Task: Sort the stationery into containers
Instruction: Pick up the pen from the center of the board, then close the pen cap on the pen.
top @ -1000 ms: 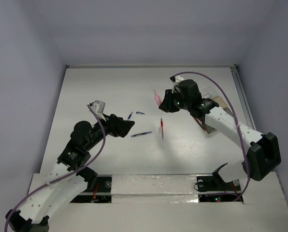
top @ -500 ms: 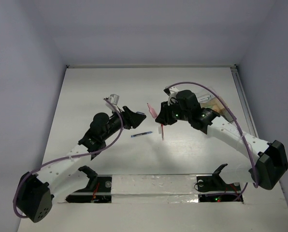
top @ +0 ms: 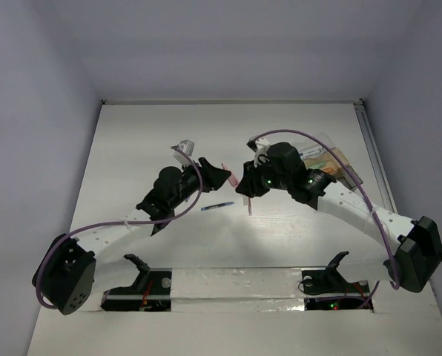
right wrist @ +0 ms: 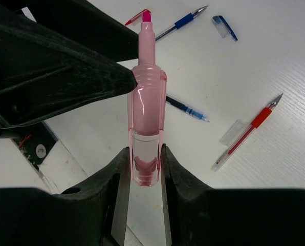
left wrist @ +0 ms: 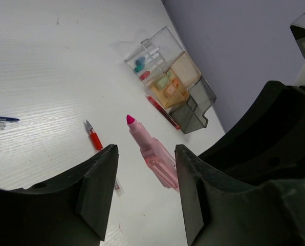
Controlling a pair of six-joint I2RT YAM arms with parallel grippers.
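My right gripper point(right wrist: 145, 154) is shut on the clear rear end of a pink translucent marker point(right wrist: 145, 97), held above the table with its bare pink tip pointing away from the wrist. My left gripper point(left wrist: 145, 154) meets it from the other side, and the marker point(left wrist: 153, 152) lies between its open jaws, close to the right finger point(left wrist: 193, 169) with a gap on the left. In the top view both grippers point(top: 219, 176) point(top: 243, 185) face each other at mid-table. The containers point(top: 332, 163) point(left wrist: 170, 82) stand at the right and hold small coloured pieces.
A red pen point(top: 248, 200) point(right wrist: 249, 133) and a blue pen point(top: 217, 207) point(right wrist: 186, 108) lie on the table below the grippers. Another blue pen point(right wrist: 180, 23) and a blue cap point(right wrist: 224, 26) lie farther off. A red pen point(left wrist: 162, 111) rests against the containers.
My left arm has reached right and forward to the marker, and its jaws have narrowed around it. My right gripper has carried the marker left and nearer, away from the containers.
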